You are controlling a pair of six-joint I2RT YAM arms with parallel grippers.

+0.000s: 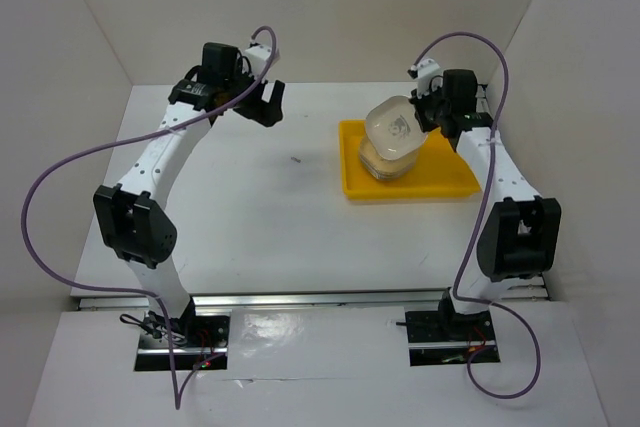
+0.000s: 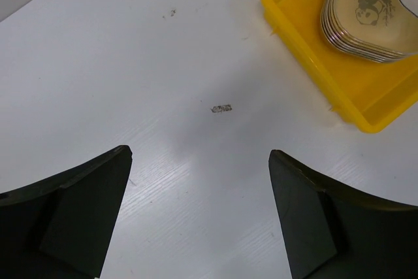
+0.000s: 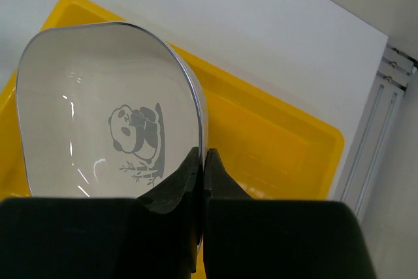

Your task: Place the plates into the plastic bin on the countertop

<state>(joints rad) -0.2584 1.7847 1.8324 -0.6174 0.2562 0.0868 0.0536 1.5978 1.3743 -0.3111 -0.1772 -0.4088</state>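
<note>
Clamping one cream plate [image 3: 98, 96] by its rim, the right gripper [image 3: 204, 161] is hovering over one stack [image 2: 366, 24] in the yellow bin [image 2: 366, 86] at two o'clock — the left gripper [image 2: 199, 155] is gaping wide at ten o'clock.

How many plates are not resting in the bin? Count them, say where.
1: the panda plate, pinched by its rim in the right hand, tilted above the stack in the yellow bin. None shows on the countertop.
</note>
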